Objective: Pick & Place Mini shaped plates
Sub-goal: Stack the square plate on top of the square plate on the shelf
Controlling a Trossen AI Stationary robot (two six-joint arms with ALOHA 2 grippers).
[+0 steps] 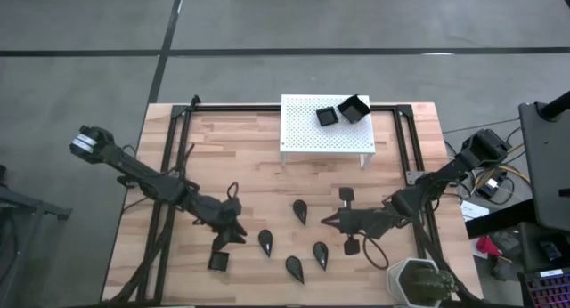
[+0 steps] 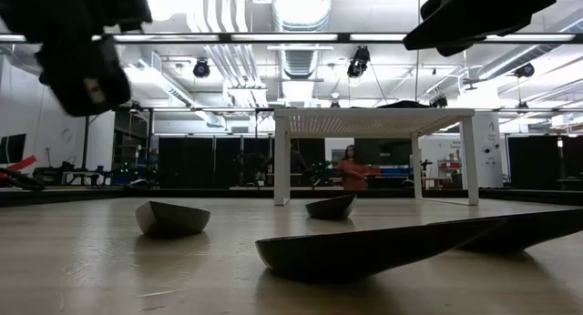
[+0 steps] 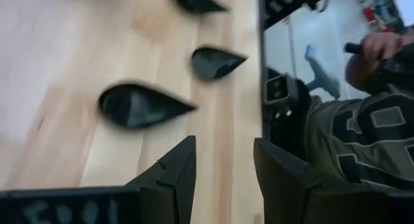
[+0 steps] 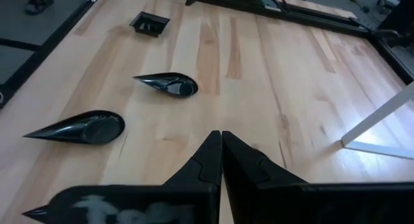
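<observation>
Left gripper (image 1: pixel 233 230) spread and empty near the table's front edge; right gripper (image 1: pixel 331 221) pressed together, holding nothing.

High view: two square plates (image 1: pixel 327 116) on the white stand (image 1: pixel 303 141) at the back edge; teardrop plates (image 1: pixel 265 242) lie loose toward the front, one square plate (image 1: pixel 218 260) by the front-left. Low view: wooden table (image 2: pixel 109 269), workshop hall beyond. Left wrist view: nearest teardrop (image 3: pixel 139 106) lies ahead; best to centre the fingers across the front-left square plate's rim before closing.
</observation>
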